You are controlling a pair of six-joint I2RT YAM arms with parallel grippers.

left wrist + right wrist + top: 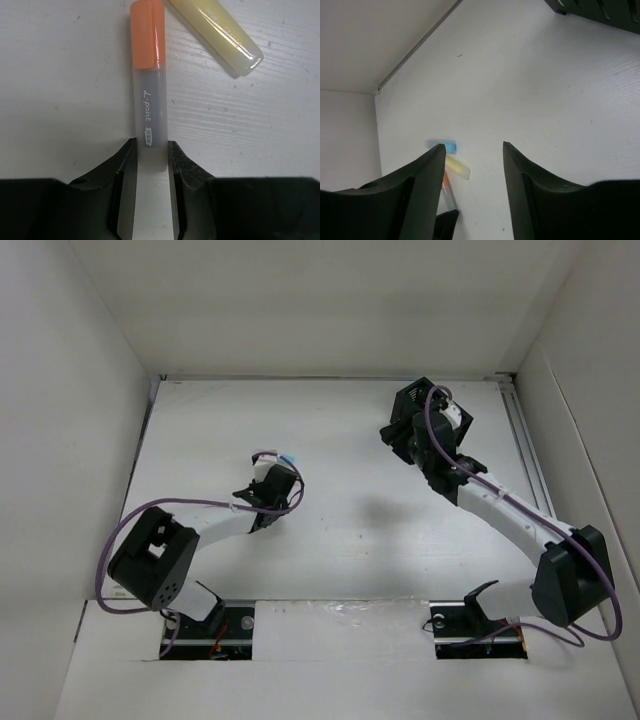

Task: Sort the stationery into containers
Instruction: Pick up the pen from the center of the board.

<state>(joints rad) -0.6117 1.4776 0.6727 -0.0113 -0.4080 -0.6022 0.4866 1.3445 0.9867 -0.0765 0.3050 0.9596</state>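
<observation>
An orange-capped highlighter with a clear body lies on the white table. My left gripper is shut on the body's near end, one finger pressed on each side. A yellow highlighter lies slanted just beyond it, apart from the cap. A pale blue highlighter lies past the yellow one; it also shows beside the left gripper from above. My right gripper is open and empty above the table, close to the black mesh organizer, whose edge shows at the wrist view's top right.
White walls close in the table on the left, back and right. A rail runs along the right edge. Purple cables loop round both arms.
</observation>
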